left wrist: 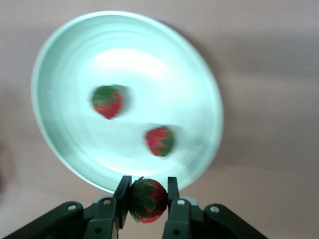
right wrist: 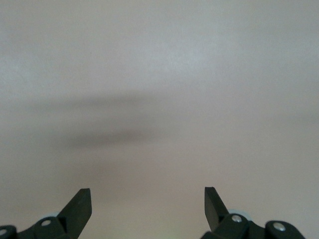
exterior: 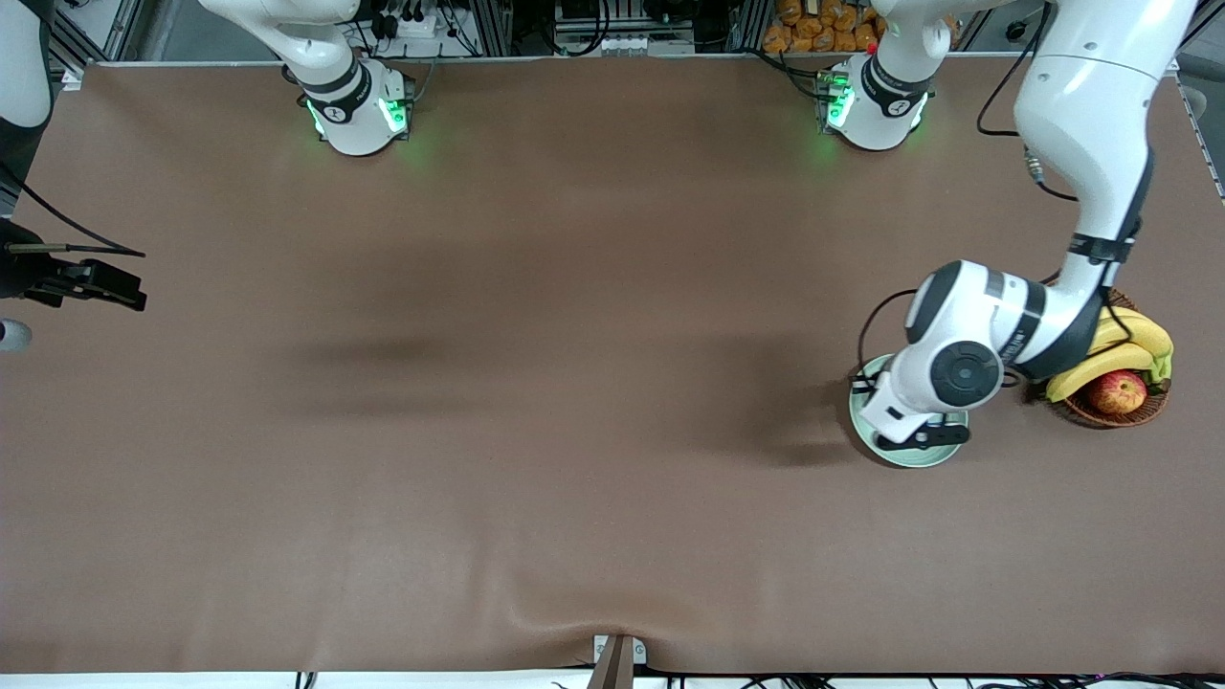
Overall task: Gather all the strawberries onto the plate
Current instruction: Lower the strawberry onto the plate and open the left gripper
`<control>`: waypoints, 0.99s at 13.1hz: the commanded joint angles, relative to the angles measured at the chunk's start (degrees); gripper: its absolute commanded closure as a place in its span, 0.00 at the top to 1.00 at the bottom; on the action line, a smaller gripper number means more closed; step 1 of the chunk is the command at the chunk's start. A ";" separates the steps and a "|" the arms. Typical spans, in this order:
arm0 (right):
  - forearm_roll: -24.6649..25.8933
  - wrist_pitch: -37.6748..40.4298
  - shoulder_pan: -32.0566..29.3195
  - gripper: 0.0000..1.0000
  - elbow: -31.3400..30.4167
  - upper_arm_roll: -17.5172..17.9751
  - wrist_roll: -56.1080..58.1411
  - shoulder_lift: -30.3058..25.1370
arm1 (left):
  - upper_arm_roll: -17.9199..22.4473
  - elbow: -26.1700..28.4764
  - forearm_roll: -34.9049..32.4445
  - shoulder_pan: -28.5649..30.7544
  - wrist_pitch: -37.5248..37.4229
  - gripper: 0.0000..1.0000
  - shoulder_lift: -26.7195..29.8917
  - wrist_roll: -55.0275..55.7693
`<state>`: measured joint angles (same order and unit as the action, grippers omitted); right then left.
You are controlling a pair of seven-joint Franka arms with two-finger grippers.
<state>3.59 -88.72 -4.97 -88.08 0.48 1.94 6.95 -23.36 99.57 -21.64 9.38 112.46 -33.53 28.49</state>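
The pale mint-green plate [exterior: 898, 456] lies toward the left arm's end of the table, beside the basket. In the left wrist view the plate [left wrist: 149, 69] holds two strawberries, one [left wrist: 107, 101] and another [left wrist: 160, 141]. My left gripper [left wrist: 148, 182] is shut on a third strawberry [left wrist: 149, 201] and holds it above the plate's rim. In the front view the left gripper [exterior: 924, 438] is over the plate and hides the berries. My right gripper [right wrist: 148, 191] is open and empty over bare table; in the front view it [exterior: 115, 285] waits at the right arm's end of the table.
A brown wicker basket [exterior: 1115, 417] stands beside the plate, at the left arm's end of the table, with bananas [exterior: 1124, 343] and a red-yellow apple [exterior: 1118, 390] in it. The left arm's forearm passes over the basket.
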 commanded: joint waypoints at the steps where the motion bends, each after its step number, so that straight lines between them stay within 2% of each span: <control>1: -0.07 4.23 1.10 1.00 1.15 -0.30 0.17 -0.88 | -0.55 0.97 -1.74 0.37 0.39 0.43 0.40 -0.10; 2: -0.60 6.96 2.06 1.00 2.99 -0.47 0.00 -0.79 | -0.55 1.06 -1.74 0.98 0.31 0.81 0.57 -0.10; 3: -1.73 7.94 2.07 1.00 3.62 -0.56 -0.01 -0.79 | -0.63 1.15 -1.74 1.08 0.22 1.00 0.83 -0.19; 8: -2.62 8.22 1.89 1.00 3.80 -0.57 0.08 -0.79 | -2.39 0.27 0.36 1.08 -2.58 1.00 5.13 -0.37; 13: -2.62 8.83 2.07 1.00 3.71 -0.48 0.35 -0.62 | -3.45 -5.86 7.57 1.08 -10.31 1.00 13.73 -0.37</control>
<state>1.94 -81.11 -3.15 -84.95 0.22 1.92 6.35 -26.32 95.43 -16.12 10.02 106.20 -24.58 28.31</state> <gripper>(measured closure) 0.000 0.000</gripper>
